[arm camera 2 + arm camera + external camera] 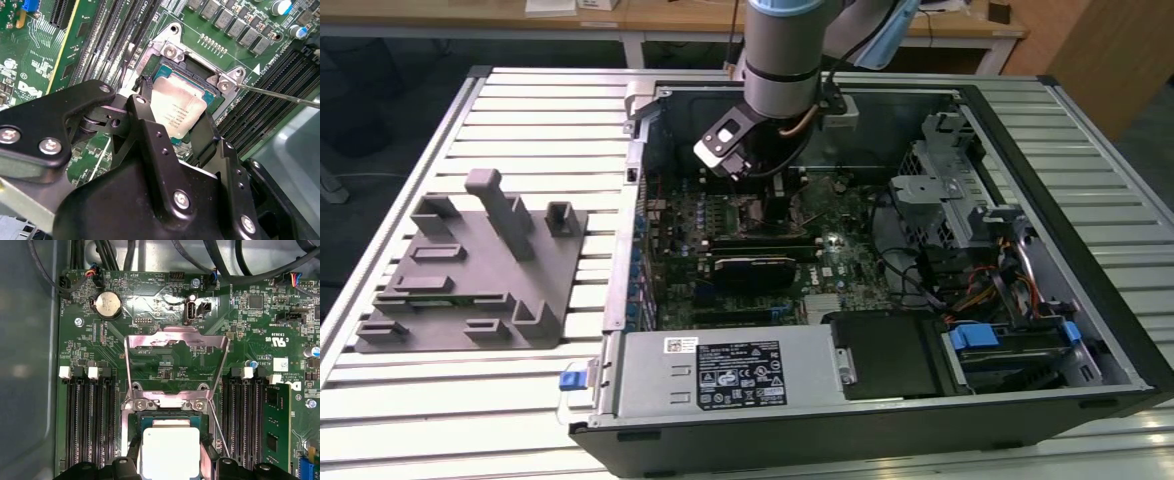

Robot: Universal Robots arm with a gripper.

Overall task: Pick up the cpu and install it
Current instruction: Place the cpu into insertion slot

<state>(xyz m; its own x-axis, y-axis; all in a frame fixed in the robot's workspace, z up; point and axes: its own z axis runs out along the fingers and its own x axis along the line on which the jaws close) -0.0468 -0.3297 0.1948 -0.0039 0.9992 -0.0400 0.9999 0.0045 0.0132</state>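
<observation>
- Second wrist view: the end effector pinched the cpu by two opposite edges.
- The cpu was over the open socket, whose load plate stood raised.
- Memory slots flanked the socket.

Silvery cpu between the hand's black fingers at the open socket.
</observation>
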